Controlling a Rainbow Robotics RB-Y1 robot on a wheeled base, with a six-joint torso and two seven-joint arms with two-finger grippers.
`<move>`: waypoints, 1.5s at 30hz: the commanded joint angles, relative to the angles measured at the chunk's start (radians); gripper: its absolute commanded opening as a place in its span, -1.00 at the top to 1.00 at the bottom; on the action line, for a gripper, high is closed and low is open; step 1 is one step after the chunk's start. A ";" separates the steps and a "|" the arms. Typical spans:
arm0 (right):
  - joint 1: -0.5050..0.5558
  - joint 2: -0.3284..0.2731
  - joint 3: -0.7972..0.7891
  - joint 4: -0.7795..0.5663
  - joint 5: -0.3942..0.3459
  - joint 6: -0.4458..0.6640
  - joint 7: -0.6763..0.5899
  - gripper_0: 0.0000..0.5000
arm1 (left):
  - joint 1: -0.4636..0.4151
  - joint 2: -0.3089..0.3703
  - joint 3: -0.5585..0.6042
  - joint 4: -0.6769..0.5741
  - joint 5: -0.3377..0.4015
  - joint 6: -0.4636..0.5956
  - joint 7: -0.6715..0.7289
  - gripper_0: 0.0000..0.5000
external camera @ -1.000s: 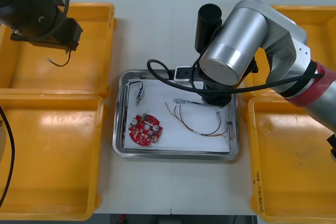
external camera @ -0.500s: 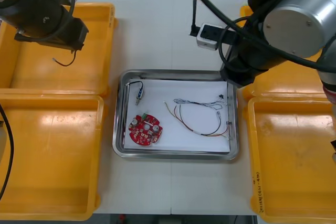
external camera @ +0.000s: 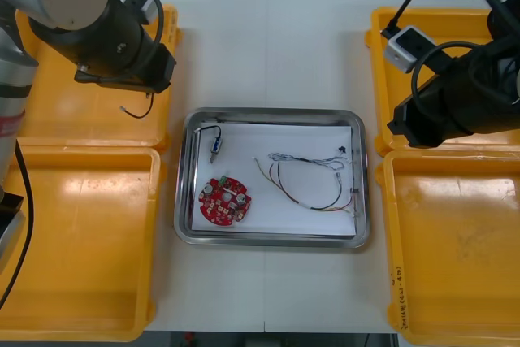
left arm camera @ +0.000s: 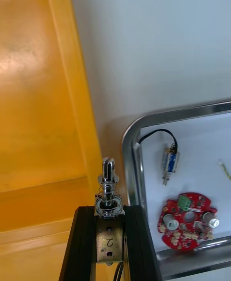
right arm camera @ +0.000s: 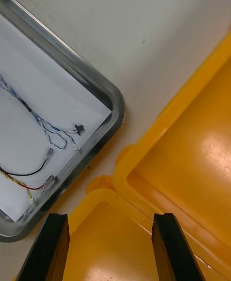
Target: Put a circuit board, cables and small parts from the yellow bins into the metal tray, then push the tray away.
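right gripper (right arm camera: 110,219) backed off, released, now 3 o'clock of metal tray (external camera: 268,112); left gripper (left arm camera: 109,212) moved in from 10 o'clock, grasping small metal part (left arm camera: 108,185), drop next.

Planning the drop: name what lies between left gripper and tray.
Left wrist view: only the yellow bin's rim and bare table separate the left gripper from the metal tray.

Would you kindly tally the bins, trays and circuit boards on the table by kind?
Yellow bins: 4
Metal tray: 1
Circuit board: 1
Total: 6
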 commanded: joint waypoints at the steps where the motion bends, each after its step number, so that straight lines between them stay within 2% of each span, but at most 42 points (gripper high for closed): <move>1: 0.057 -0.027 -0.116 -0.037 -0.018 0.003 -0.058 -1.00 | -0.058 -0.040 -0.063 -0.037 0.011 -0.035 0.081 0.99; 14: 0.272 -0.050 -0.368 -0.046 -0.028 0.003 -0.099 -1.00 | -0.067 -0.109 -0.206 0.000 0.001 -0.075 0.150 1.00; 21: 0.370 -0.046 -0.428 -0.068 -0.030 0.003 -0.118 -1.00 | -0.069 -0.144 -0.279 0.089 -0.029 -0.167 0.162 0.99; 27: 0.414 -0.024 -0.466 -0.068 -0.027 0.003 -0.139 -1.00 | -0.069 -0.170 -0.337 0.162 -0.064 -0.239 0.175 0.99; 31: 0.439 -0.020 -0.466 -0.066 0.001 0.003 -0.153 -1.00 | -0.067 -0.178 -0.368 0.211 -0.067 -0.291 0.182 0.99; 38: 0.469 -0.018 -0.468 -0.051 -0.001 0.003 -0.173 -1.00 | -0.066 -0.182 -0.413 0.271 -0.081 -0.357 0.196 0.99; 45: 0.471 -0.003 -0.485 -0.026 -0.004 0.003 -0.176 -1.00 | -0.066 -0.184 -0.434 0.277 -0.085 -0.365 0.218 0.99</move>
